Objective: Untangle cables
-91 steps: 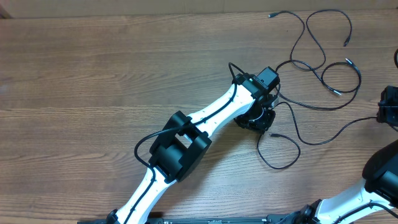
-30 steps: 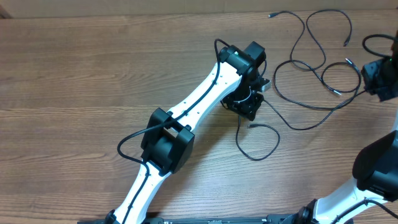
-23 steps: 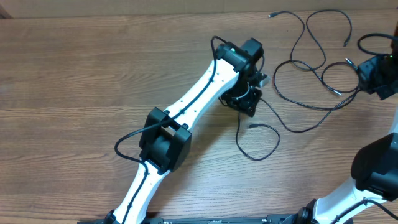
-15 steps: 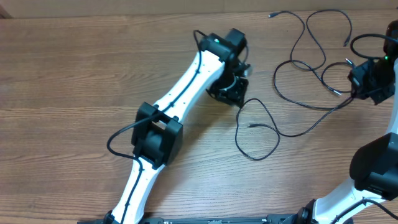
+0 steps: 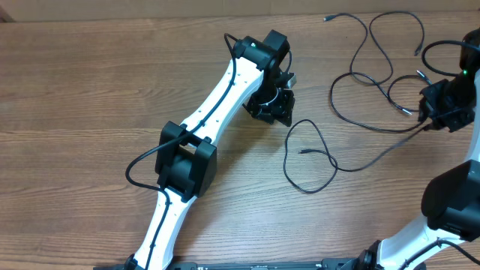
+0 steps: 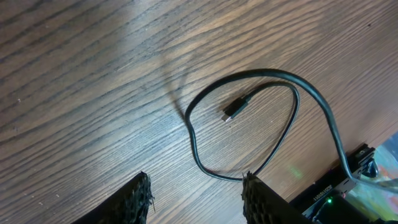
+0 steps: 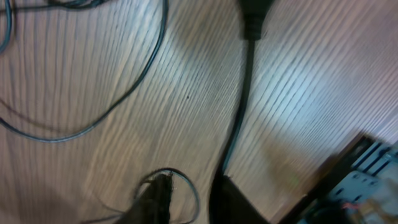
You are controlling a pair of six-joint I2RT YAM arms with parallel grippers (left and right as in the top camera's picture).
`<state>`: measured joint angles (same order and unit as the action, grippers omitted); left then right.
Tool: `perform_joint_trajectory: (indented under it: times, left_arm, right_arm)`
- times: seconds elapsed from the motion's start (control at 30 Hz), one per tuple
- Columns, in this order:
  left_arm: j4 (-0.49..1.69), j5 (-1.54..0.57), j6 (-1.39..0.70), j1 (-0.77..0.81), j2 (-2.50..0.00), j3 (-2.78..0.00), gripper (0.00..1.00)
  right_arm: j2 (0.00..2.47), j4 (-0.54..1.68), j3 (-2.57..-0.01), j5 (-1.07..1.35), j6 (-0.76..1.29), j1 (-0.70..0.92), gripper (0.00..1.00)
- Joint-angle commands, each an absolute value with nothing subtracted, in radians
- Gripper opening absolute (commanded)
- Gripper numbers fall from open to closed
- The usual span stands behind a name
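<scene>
The left gripper [image 6: 196,186] hangs over the brown wooden surface [image 5: 90,90]. Its fingers are spread apart, with nothing between them. Just in front of it, one black cable [image 6: 191,134] lies in a loose loop, and its small plug [image 6: 233,112] rests inside the loop. The cable runs on to the right gripper [image 7: 189,193] and goes in between its fingers. I cannot tell if they pinch it. More cables [image 5: 371,76] lie in curls at the far right of the surface.

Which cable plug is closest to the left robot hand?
The plug lying inside the cable loop mid-table, right by the left gripper. The other plugs lie far off toward the far right.
</scene>
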<state>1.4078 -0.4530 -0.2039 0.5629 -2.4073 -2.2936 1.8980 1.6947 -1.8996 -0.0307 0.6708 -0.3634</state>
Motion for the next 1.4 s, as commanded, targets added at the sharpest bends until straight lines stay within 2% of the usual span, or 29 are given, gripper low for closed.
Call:
perform_joint_trajectory:
  times: [0.0,0.13,0.23,0.27,0.4,0.47,0.5,0.6,0.93,1.23,1.37]
  left_arm:
    - [1.406,-0.461,-0.211,0.570,-2.398,-2.321,0.51]
    - [1.407,-0.460,-0.210,0.570,-2.398,-2.321,0.51]
    - [1.407,-0.460,-0.210,0.570,-2.398,-2.321,0.52]
    - [1.407,-0.460,-0.210,0.570,-2.398,-2.321,0.54]
    - [1.407,-0.435,-0.210,0.570,-2.398,-2.321,0.55]
    - [1.410,-0.421,-0.210,0.570,-2.398,-2.321,0.55]
    - [1.412,-0.416,-0.210,0.570,-2.398,-2.321,0.55]
    - [1.416,-0.415,-0.210,0.570,-2.398,-2.321,0.55]
    - [1.435,-0.389,-0.210,0.570,-2.398,-2.321,0.56]
    - [1.425,-0.382,-0.210,0.570,-2.398,-2.321,0.73]
    - [1.425,-0.382,-0.210,0.570,-2.398,-2.321,0.90]
  right_arm:
    - [1.861,1.694,-1.924,-0.031,0.598,-0.342,0.29]
    - [1.861,1.694,-1.924,-0.031,0.596,-0.321,0.31]
    - [1.861,1.694,-1.924,-0.032,0.593,-0.306,0.42]
    - [1.861,1.694,-1.924,-0.035,0.593,-0.302,0.47]
    - [1.861,1.693,-1.924,-0.080,0.593,-0.297,0.78]
    - [1.861,1.682,-1.924,-0.127,0.594,-0.297,0.87]
    - [1.861,1.671,-1.924,-0.150,0.594,-0.297,1.00]
    - [1.861,1.597,-1.924,-0.242,0.631,-0.315,1.00]
    - [1.861,1.341,-1.895,-0.287,0.627,-0.463,1.00]
    - [1.865,1.276,-1.821,-0.301,0.605,-0.570,1.00]
    - [1.877,1.179,-1.719,-0.284,0.566,-0.604,1.00]
